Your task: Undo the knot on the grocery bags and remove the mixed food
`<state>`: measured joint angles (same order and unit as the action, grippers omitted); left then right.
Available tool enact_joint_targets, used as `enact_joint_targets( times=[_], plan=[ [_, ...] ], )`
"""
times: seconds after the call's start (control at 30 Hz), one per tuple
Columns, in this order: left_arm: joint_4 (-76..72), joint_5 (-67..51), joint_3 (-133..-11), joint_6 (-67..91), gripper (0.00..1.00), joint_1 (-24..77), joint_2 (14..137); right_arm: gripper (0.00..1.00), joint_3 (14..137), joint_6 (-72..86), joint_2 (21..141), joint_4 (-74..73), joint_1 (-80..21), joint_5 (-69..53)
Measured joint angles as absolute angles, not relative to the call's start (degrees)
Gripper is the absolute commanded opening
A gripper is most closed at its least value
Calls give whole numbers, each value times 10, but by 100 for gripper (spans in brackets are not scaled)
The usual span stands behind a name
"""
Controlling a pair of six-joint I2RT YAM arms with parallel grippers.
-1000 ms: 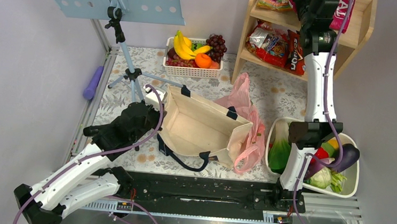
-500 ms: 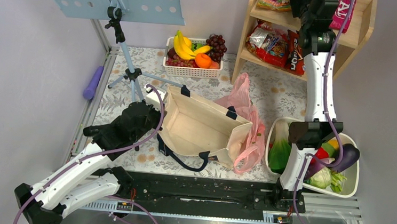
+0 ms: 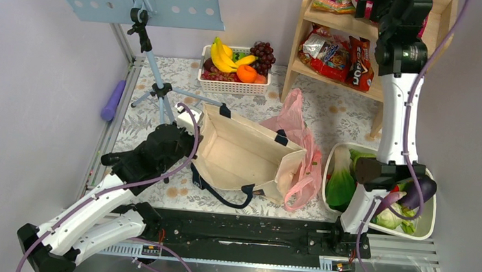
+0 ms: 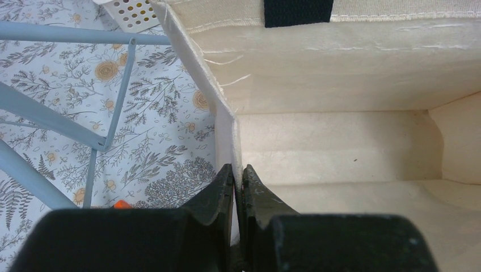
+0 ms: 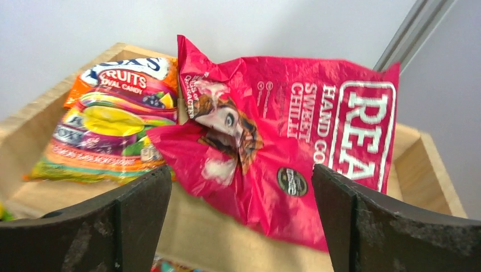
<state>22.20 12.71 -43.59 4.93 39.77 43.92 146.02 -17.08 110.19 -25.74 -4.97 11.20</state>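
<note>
While the left hand clamps the tote, the right hand gapes before a magenta packet — pink bag half-hidden.

Light is bright and even, from overhead; shadows are soft and faint everywhere. The red packet shows glossy glare. My right fingers are blurred and dark up close; the tote looks washed pale.
</note>
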Motion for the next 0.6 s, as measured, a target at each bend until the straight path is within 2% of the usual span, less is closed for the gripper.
enact_joint_targets(
  times=[0.1,0.2,0.47,0.6],
  plan=[
    [225,127,-436,47,0,398,429,100,1435,-107,1060,-288,-50,116],
    [225,138,-430,45,0,398,399,100,1334,-22,968,-307,-50,115],
    [207,181,-394,40,0,398,321,99,897,177,633,-260,-51,44],
    [196,201,-387,36,0,398,314,99,764,226,557,-256,-70,15]
  ],
)
